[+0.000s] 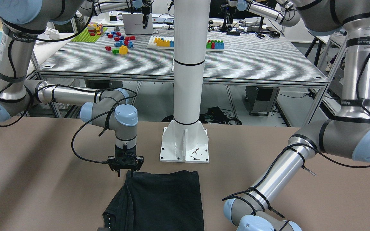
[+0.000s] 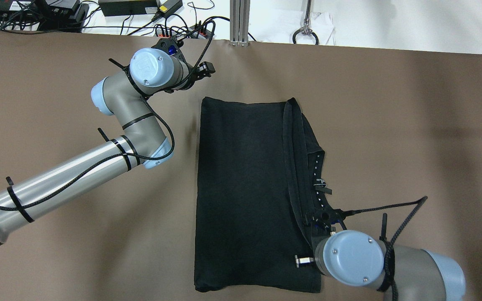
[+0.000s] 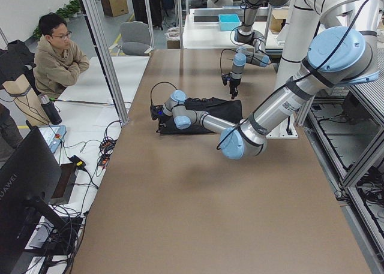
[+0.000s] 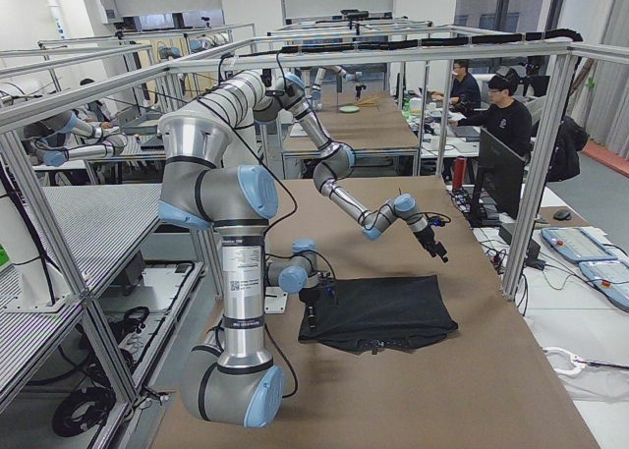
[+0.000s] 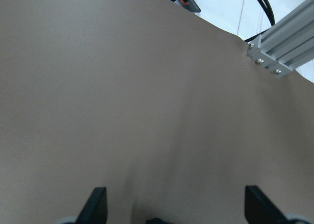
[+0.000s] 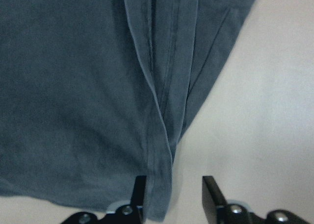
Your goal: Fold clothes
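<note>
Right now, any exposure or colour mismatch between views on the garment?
Right wrist view: garment washed out to blue-grey, table near white. Overhead view: same garment near black, little fold detail, soft shadow bands across table. Front-facing view: moiré-like banding on the back bench.

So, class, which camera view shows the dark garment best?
Overhead exterior: almost the whole garment shows, flat. Front-facing crops one end; both side views show it small and oblique; the right wrist view catches a large part; the left wrist view, nothing.
</note>
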{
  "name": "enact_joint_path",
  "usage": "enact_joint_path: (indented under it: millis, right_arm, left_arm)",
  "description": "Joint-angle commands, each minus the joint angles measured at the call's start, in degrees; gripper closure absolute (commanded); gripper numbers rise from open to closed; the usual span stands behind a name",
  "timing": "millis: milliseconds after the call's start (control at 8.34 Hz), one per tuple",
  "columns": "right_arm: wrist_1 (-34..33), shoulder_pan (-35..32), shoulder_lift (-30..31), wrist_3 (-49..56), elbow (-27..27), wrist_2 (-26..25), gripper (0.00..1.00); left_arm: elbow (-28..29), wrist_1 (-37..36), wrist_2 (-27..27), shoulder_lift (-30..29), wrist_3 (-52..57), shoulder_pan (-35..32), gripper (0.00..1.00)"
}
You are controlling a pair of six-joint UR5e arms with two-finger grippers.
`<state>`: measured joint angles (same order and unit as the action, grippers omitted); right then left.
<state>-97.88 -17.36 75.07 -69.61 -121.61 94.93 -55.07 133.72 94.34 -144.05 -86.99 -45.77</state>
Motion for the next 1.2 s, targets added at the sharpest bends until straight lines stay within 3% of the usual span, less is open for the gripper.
enact_joint_path:
  millis: [0,480,1079]
  right_arm:
    - [0.23,-6.53,-7.2,8.84,8.9,0.34,0.05]
    - [0.24,-6.81,-10.55,10.19,14.46,0.16,0.05]
    - [2.59,-8.47,-9.59,16.42,16.23,-0.19,0.05]
  left_arm:
    - [-0.48,-0.04,-0.03,0.35,-0.02,-0.02,0.0]
    - [-0.48,0.04,0.06,0.79,-0.37,-0.02,0.0]
    - [-0.39,0.05,0.06,0.97,-0.28,-0.02,0.0]
